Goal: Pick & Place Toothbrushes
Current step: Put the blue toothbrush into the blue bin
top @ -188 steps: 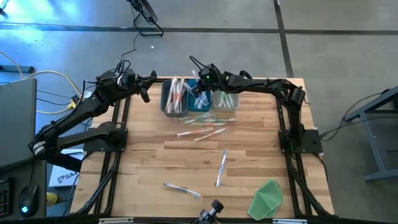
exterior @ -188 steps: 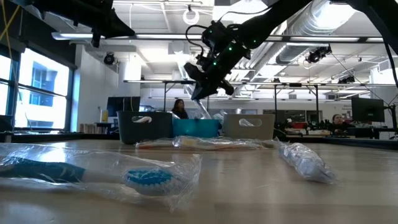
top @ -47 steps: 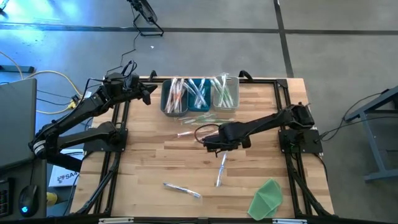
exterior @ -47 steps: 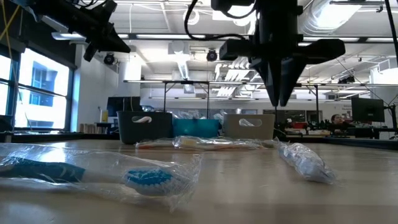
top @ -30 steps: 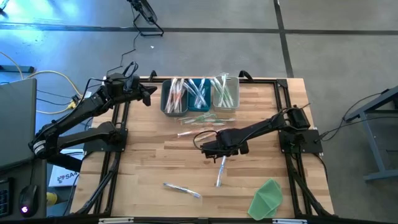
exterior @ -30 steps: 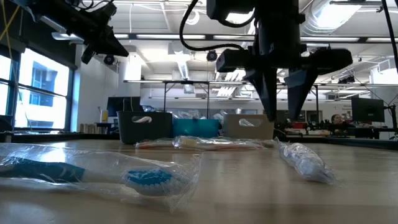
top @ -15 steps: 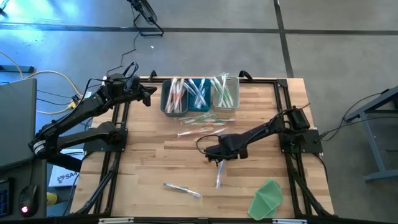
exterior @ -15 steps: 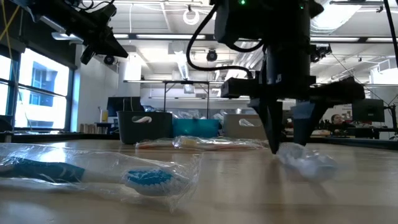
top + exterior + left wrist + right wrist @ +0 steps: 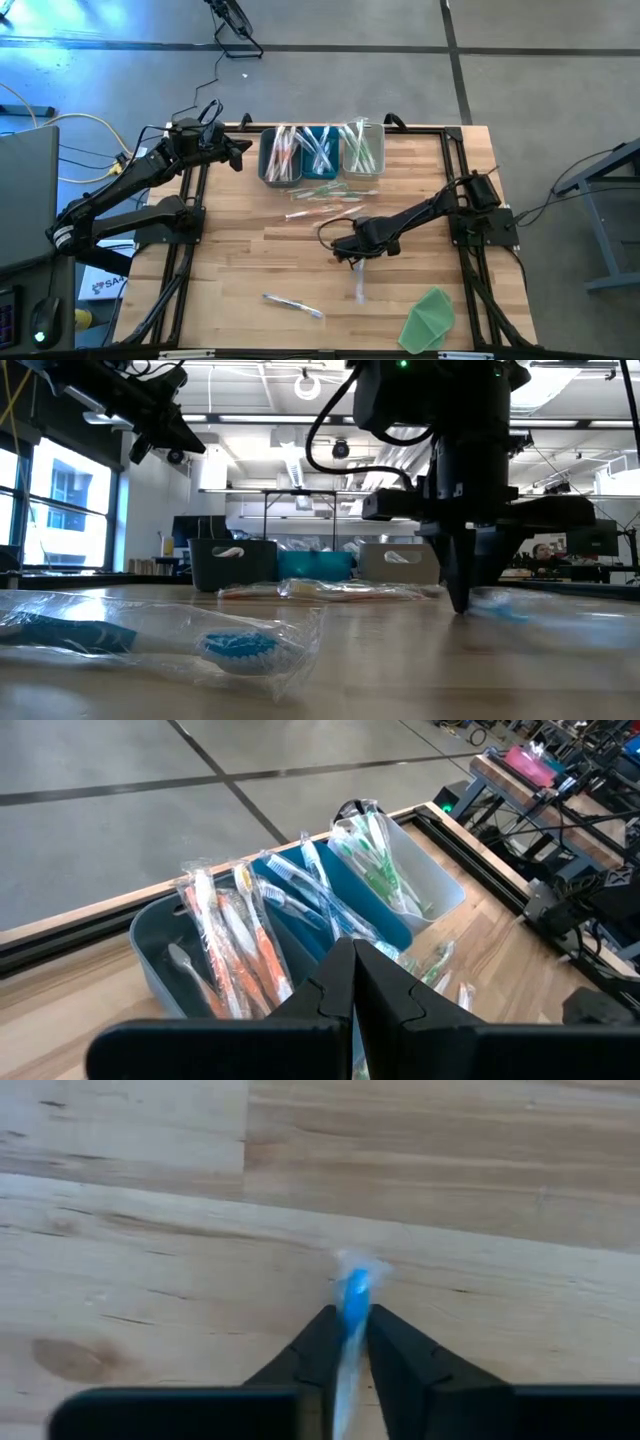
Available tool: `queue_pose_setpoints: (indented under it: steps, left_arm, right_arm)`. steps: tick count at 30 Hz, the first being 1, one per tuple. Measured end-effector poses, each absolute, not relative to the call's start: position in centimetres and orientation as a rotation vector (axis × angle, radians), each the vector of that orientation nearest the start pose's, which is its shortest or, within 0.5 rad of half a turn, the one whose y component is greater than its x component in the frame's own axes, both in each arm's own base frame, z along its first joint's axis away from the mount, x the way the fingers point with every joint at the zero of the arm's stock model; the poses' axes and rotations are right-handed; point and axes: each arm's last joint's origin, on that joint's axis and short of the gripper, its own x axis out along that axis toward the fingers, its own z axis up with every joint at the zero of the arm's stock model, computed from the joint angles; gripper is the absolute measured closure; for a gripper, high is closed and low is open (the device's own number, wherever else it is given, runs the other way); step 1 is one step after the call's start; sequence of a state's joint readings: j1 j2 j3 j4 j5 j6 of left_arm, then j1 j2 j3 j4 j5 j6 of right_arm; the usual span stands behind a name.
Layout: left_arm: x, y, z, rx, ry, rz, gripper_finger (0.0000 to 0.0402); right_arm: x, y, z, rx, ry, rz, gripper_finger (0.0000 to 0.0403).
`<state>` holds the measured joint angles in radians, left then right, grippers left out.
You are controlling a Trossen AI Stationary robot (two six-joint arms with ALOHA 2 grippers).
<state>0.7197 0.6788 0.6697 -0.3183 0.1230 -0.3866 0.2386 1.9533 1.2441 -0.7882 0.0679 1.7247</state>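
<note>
A blue toothbrush in a clear wrapper (image 9: 360,285) lies near the middle of the table, its length running toward the near edge. My right gripper (image 9: 356,256) points down on its far end and is shut on it. Several more wrapped toothbrushes stand in three bins at the far edge: a dark grey bin (image 9: 268,168), a blue bin (image 9: 322,172) and a pale bin (image 9: 362,168). My left gripper (image 9: 240,152) is shut on nothing, raised beside the dark grey bin. My right gripper pinches the wrapped toothbrush between its two fingers (image 9: 318,1342), just behind the blue head end (image 9: 356,1288). The fingers come from above, pointing down, and lie across the brush. In the low view the fingertips (image 9: 462,600) stand at table height.
Loose wrapped toothbrushes (image 9: 322,196) lie on the wood just before the bins, and another one (image 9: 293,304) lies near the front edge. A green cloth-like sheet (image 9: 430,318) sits at the near right corner. Bare wood lies at the table's left.
My right gripper has sunk to the table over the wrapped toothbrush and shut its fingers on it. The toothbrush has shifted in the hold, its near end swinging slightly toward the table's right.
</note>
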Motion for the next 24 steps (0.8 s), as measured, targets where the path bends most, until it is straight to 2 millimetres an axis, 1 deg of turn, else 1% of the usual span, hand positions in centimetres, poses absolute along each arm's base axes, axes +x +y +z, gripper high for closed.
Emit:
queue_pose_setpoints:
  steps: [3,4,10,15,18,24]
  left_arm:
    - [11.6,9.7,29.6,-0.508,0.186,0.646,0.0401]
    - [11.6,9.7,29.6,-0.507,0.185,0.647,0.0401]
    - [11.6,9.7,29.6,-0.507,0.185,0.648,0.0402]
    - [11.6,9.7,29.6,-0.507,0.185,0.648,0.0402]
    - [11.6,9.7,29.6,-0.507,0.185,0.649,0.0402]
    - [11.6,9.7,29.6,-0.507,0.185,0.65,0.0401]
  right_arm:
    - [34.1,8.1,13.8,1.143,1.145,-1.111,0.0385]
    - [34.1,8.1,13.8,1.138,1.147,-1.107,0.0387]
    - [34.1,8.0,13.9,1.101,1.158,-1.079,0.0375]
    - [34.1,7.8,14.4,1.04,1.124,-1.048,0.0389]
    - [33.9,7.5,15.5,1.014,1.082,-1.028,0.0387]
    - [33.5,6.3,19.1,0.953,0.998,-0.917,0.039]
